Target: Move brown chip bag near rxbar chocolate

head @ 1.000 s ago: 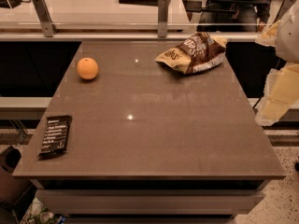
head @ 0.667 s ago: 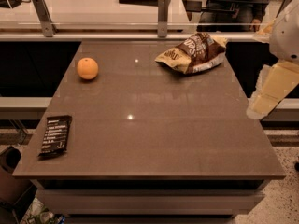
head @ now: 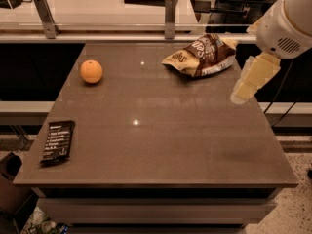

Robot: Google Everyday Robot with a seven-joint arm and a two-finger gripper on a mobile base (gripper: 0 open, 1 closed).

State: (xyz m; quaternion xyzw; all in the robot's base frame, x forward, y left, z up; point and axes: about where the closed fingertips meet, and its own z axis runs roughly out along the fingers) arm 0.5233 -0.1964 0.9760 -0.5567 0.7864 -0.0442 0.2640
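The brown chip bag (head: 202,55), crinkled brown and cream, lies at the far right of the grey-brown table (head: 156,130). The rxbar chocolate (head: 57,141), a flat black wrapper with white text, lies near the table's front left corner. My gripper (head: 243,89), cream coloured, hangs from the white arm (head: 287,21) at the right side, above the table's right edge, to the right of and a little nearer than the chip bag, apart from it.
A round orange fruit (head: 91,71) sits at the far left of the table. A white counter with metal posts (head: 169,16) runs behind the table. Floor and clutter lie below at the left (head: 14,179).
The arm and gripper have moved left, in over the table's right edge toward the chip bag. The bag, bar and orange have not moved.
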